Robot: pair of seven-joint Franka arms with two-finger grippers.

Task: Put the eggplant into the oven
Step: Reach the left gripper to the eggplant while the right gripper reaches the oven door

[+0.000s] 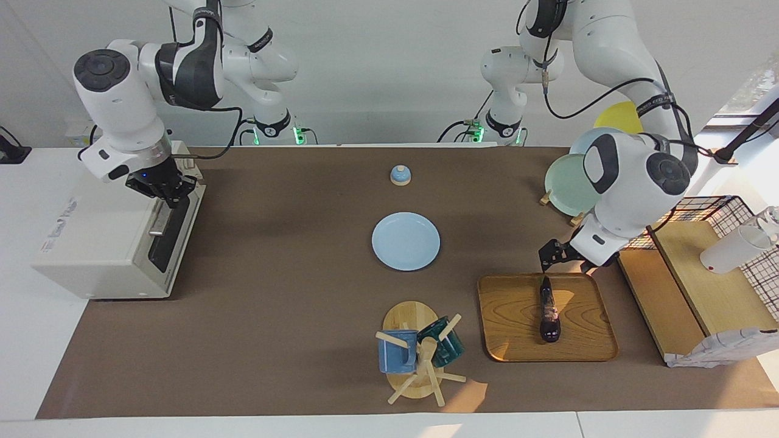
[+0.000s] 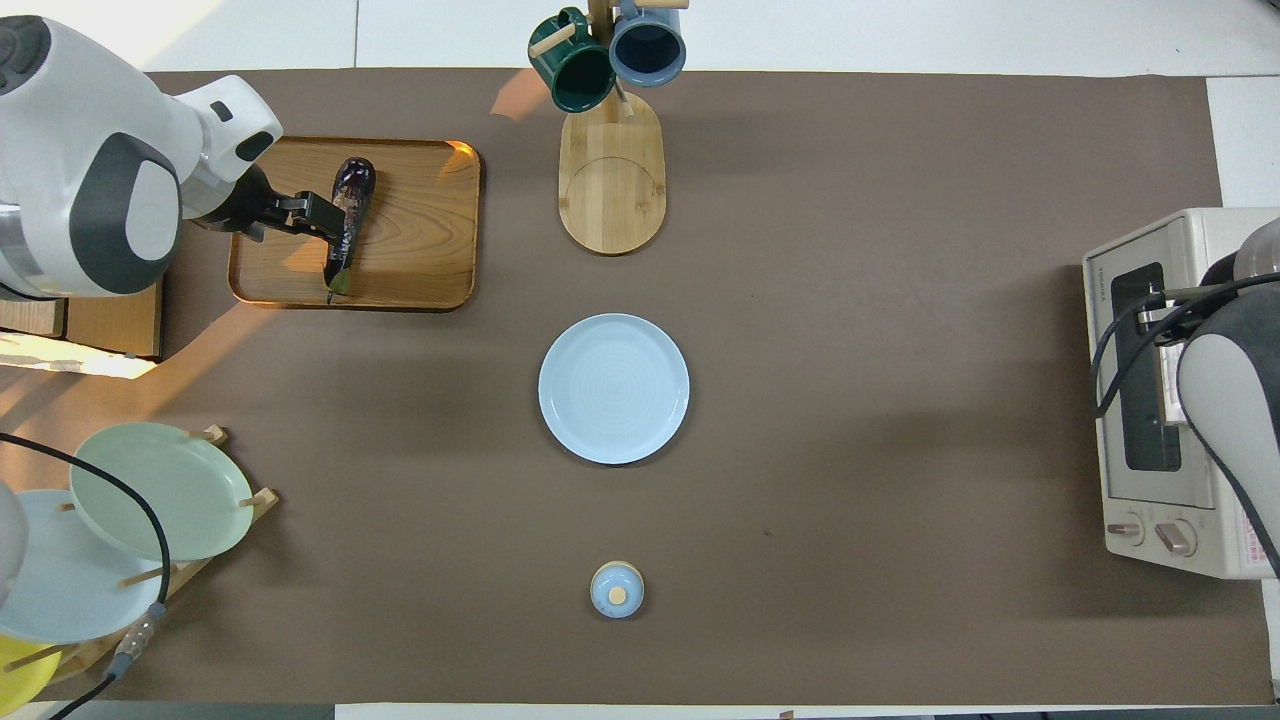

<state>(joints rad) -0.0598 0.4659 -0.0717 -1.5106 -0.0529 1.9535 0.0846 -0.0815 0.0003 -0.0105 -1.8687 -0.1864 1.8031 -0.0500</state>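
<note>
Facing view
Eggplant (image 1: pixel 548 310): lies across the wooden tray (image 1: pixel 511 340), stem tip pointing toward the robots, at the left arm's end of the table.
Left gripper (image 1: pixel 563 258): raised over the tray's edge nearest the robots, just above the eggplant's stem tip, holding nothing; how far the fingers are spread cannot be told here.
Oven (image 1: pixel 103 243): at the right arm's end of the table, door closed, dark glass and bar handle facing the table's middle.
Right gripper (image 1: pixel 165 190): down at the top edge of the oven door, by the handle; whether its fingers grip the handle cannot be told.
Blue plate (image 1: pixel 406 241): mid-table, bare.
Mug tree (image 1: pixel 420 359): farther from the robots than the plate, carrying a blue and a green mug.

Overhead view
Eggplant (image 2: pixel 352 205): on the tray (image 2: pixel 420 250), stem end nearer the robots.
Left gripper (image 2: pixel 305 215): over the tray, coming in from the left arm's end, its tip right at the eggplant's side; grasp and spread of the fingers cannot be told.
Oven (image 2: pixel 1130 500): knobs at the end nearest the robots, door shut.
Right gripper (image 2: pixel 1155 318): over the top edge of the door, mostly hidden by the arm.
Small blue lidded pot (image 2: pixel 617 589): nearer the robots than the plate (image 2: pixel 613 388).
</note>
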